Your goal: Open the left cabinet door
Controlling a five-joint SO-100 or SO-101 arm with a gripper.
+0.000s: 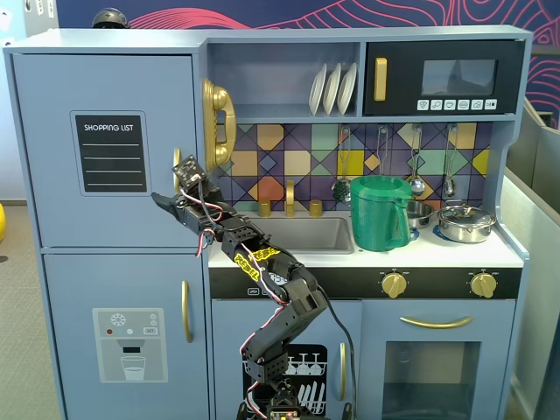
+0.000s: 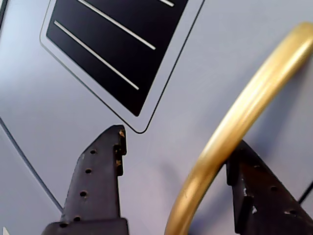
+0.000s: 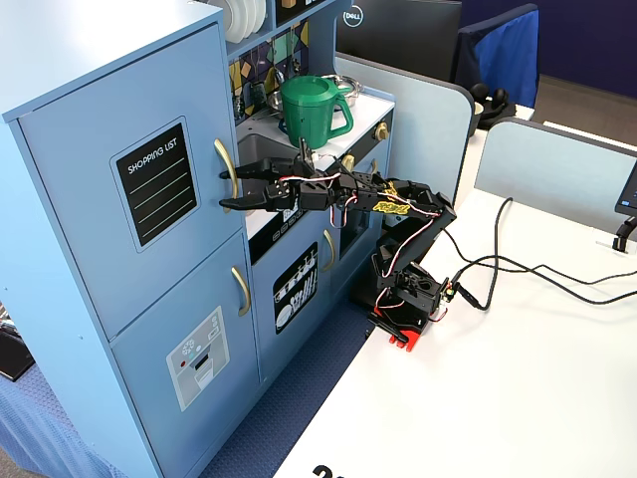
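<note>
So the big thing here is a light-blue toy kitchen [image 1: 289, 39], and the left cabinet door [image 1: 52, 149] is its upper left panel in a fixed view, flat in its frame, with the black SHOPPING LIST board [image 1: 109, 150] on it. Right below sits the door with the water-dispenser picture [image 1: 129, 345]. To the right there's a sink [image 1: 306, 234] set into the toy kitchen's white counter, with a green pitcher [image 1: 380, 213] standing next to it, white plates [image 1: 333, 88] on the shelf above and a gold toy phone [image 1: 217, 122] on the wall.

The black arm [image 3: 383, 199] is based on the white worktop [image 3: 518, 378] and reaches left across to the door.

The hand [image 3: 228, 187] is partly open, and its two fingers straddle the curved gold handle [image 3: 227, 169] at the door's right edge. In the wrist view one finger [image 2: 95, 186] sits on the board side of the handle [image 2: 234, 127], clear of it. The other finger [image 2: 264, 196] is on the opposite side, right up against the bar; can't tell if it actually touches. Nothing is pinched.
</note>
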